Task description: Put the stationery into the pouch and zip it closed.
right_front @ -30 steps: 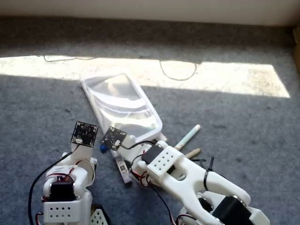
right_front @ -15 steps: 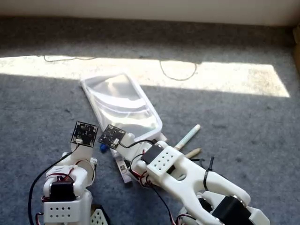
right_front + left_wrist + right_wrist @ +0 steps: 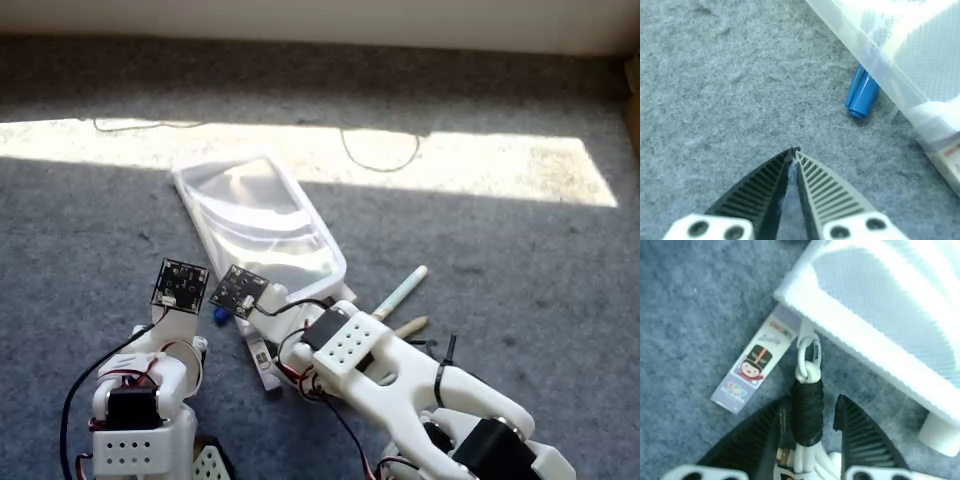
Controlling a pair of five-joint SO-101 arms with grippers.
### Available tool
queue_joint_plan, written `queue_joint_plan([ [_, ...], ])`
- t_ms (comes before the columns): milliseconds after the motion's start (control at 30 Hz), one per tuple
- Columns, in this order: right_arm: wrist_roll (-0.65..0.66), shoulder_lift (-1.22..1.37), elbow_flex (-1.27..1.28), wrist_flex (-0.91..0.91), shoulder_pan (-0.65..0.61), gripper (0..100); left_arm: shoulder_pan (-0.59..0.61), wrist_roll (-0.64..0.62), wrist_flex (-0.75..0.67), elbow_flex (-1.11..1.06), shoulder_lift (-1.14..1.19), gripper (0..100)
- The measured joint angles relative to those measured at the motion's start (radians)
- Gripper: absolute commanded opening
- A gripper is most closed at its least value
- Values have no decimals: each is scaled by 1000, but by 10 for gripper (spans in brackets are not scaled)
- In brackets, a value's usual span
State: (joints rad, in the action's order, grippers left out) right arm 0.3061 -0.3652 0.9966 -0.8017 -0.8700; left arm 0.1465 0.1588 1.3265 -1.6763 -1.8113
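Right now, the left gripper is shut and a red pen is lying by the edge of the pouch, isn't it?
Not quite. The pen is blue, not red, as the left wrist view shows. The rest is right: the left gripper is shut, and the pen lies by the edge of the pouch.

A see-through plastic pouch [image 3: 258, 215] lies flat and slanted on the grey carpet [image 3: 520, 270]. A small blue plastic pen piece [image 3: 861, 92] touches its long edge. A flat white strip with a toy soldier picture [image 3: 752, 365] lies by the pouch corner, next to the metal zip ring [image 3: 808, 352]. A long white pen [image 3: 400, 293] and a tan pencil [image 3: 412, 325] lie close together, near the pouch.
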Motion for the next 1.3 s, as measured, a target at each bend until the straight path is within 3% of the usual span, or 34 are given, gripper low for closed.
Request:
queue_joint_plan([
  [533, 0, 2, 15, 0, 0, 134, 0, 0, 0, 0, 0, 8],
  [867, 0, 2, 15, 0, 2, 7, 0, 0, 0, 0, 0, 8],
  [1300, -71, -143, 15, -68, 14, 5, 0, 0, 0, 0, 0, 8],
])
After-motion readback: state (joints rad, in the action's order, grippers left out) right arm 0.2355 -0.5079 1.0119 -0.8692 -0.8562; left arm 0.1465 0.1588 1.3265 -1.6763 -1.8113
